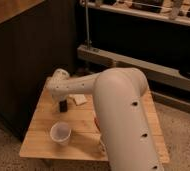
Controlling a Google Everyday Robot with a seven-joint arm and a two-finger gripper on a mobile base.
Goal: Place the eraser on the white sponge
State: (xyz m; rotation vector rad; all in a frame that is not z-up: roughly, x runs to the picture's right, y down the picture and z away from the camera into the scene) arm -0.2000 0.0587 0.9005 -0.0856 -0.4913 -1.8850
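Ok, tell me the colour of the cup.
White; the camera view shows the cup clearly. The gripper is farther back, beside the white sponge.
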